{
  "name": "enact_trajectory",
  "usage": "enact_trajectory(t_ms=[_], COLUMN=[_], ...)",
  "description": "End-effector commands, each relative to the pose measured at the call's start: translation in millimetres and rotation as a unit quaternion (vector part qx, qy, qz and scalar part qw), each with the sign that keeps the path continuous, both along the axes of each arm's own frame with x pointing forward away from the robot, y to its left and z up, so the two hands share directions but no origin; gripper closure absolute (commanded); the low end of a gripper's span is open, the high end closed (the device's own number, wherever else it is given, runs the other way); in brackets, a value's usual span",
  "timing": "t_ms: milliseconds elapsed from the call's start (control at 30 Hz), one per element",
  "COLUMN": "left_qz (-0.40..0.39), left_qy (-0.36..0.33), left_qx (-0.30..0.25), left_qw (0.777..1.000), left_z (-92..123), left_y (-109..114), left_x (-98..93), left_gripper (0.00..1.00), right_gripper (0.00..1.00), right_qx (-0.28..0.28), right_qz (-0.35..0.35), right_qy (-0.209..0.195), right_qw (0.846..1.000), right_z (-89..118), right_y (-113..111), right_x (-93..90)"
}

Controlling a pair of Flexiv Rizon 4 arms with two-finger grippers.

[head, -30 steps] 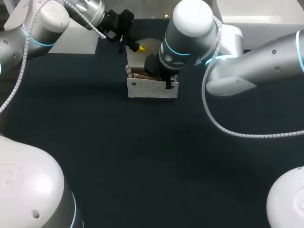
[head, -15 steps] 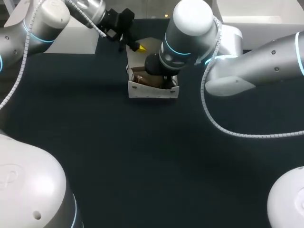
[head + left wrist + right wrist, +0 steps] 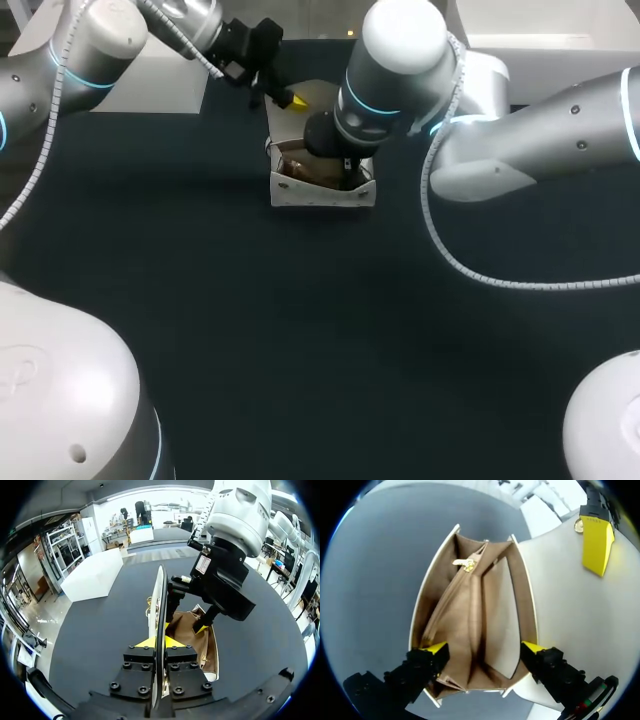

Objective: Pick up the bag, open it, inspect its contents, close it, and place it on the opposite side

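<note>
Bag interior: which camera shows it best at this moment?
The right wrist view: it looks straight into the open bag, showing tan lining, a divider and a gold clasp. The head view shows only a brown sliver under the right arm. The left wrist view shows the flap edge-on and part of the lining.
</note>
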State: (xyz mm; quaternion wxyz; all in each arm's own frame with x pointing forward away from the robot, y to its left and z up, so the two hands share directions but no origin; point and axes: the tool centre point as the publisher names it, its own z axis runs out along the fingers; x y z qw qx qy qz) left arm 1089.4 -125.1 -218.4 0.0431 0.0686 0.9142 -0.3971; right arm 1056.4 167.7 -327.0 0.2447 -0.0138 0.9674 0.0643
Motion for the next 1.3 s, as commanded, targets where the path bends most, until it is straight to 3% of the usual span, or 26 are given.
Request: enact_trajectory(t_ms=[33, 767, 867, 967, 1033, 1300], left_qz=[-0.002, -0.002, -0.002, -0.004, -0.004, 0.008], left_qy=[0.0, -0.006, -0.008, -0.01, -0.01, -0.001], left_qx=[-0.002, -0.005, -0.006, -0.006, -0.005, 0.003], left_qw=[1.0, 1.0, 1.0, 1.0, 1.0, 1.0], left_z=[0, 3, 5, 6, 7, -3], left_y=[1, 2, 2, 2, 1, 0], left_x=[0.9, -0.5, -2.7, -4.5, -4.8, 0.8], left_gripper=[1.0, 1.0, 1.0, 1.0, 1.0, 1.0], right_gripper=[0.0, 0.0, 0.18, 0.49, 0.53, 0.53], right_qx=[-0.002, -0.001, -0.001, -0.001, 0.0, 0.001], right_qz=[-0.001, -0.005, -0.005, -0.007, -0.01, -0.011], right_qy=[0.0, -0.009, -0.018, -0.035, -0.047, -0.099], right_qw=[1.0, 1.0, 1.0, 0.999, 0.999, 0.995], right_z=[-8, 2, 7, 15, 23, 54], right_y=[-2, -4, -4, -4, -5, -5], right_x=[2.5, 2.7, 1.3, -0.9, -2.5, -11.8])
